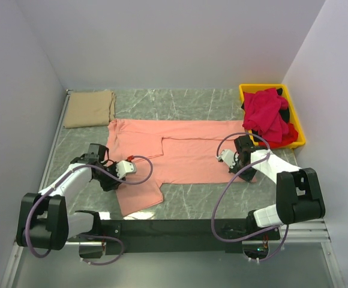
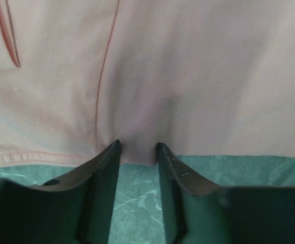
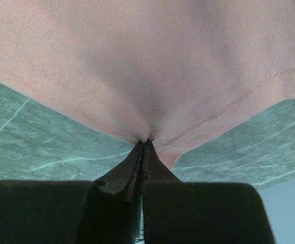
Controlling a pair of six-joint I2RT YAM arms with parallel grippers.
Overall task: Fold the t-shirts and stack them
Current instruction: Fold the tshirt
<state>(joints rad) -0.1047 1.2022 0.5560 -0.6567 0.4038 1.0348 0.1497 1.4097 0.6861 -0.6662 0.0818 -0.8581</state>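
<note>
Matt cloth, smooth stone-look bench (image 1: 192,102)
Pink t-shirt (image 1: 192,153) soft, finely knit; bench green-veined, faintly glossy; bin (image 1: 252,87) shiny yellow plastic.

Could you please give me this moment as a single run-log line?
stage: gripping salmon-pink t-shirt | left gripper: open, shirt edge between jaws | right gripper: shut on shirt edge | tan t-shirt: folded, far left

setting: robot lab cell | cues: bare white walls (image 1: 180,42); marbled green table (image 1: 192,105); black mounting rail (image 1: 174,228)
</note>
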